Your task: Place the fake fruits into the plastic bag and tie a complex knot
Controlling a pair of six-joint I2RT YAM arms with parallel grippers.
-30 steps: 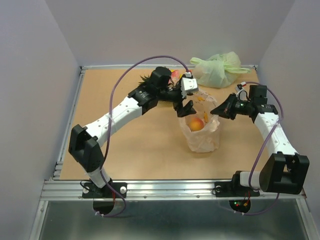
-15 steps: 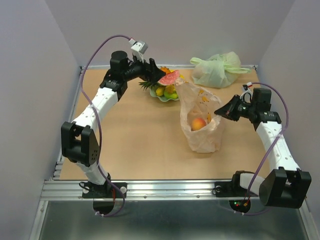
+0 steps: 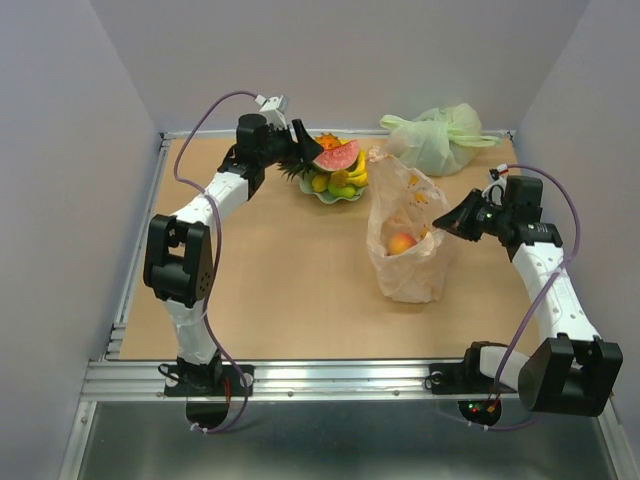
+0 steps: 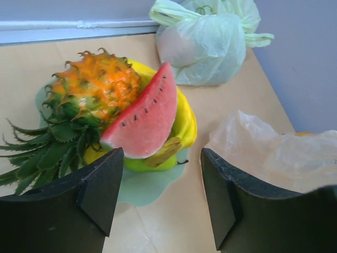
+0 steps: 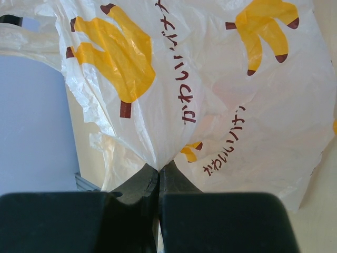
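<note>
The whitish plastic bag (image 3: 405,240) with orange banana prints stands mid-table, mouth open, an orange-pink peach (image 3: 402,243) inside. My right gripper (image 3: 447,226) is shut on the bag's right rim; the pinched film shows in the right wrist view (image 5: 200,95). The pale green bowl (image 3: 337,193) at the back holds the watermelon slice (image 4: 143,117), the spiky orange fruit (image 4: 97,87), yellow bananas (image 4: 187,124) and a small green fruit (image 4: 150,164). My left gripper (image 3: 303,143) is open and empty, just left of the bowl; in its wrist view (image 4: 160,195) the jaws frame the bowl's near edge.
A pale green knotted plastic bag (image 3: 435,138) lies at the back right, also in the left wrist view (image 4: 205,39). Grey walls enclose the table on three sides. A metal rail (image 3: 330,378) runs along the near edge.
My left arm has swung from above the bag's mouth back to the left of the fruit bowl and lowered. The bag's rim now stands taller. My right gripper has kept its hold.
</note>
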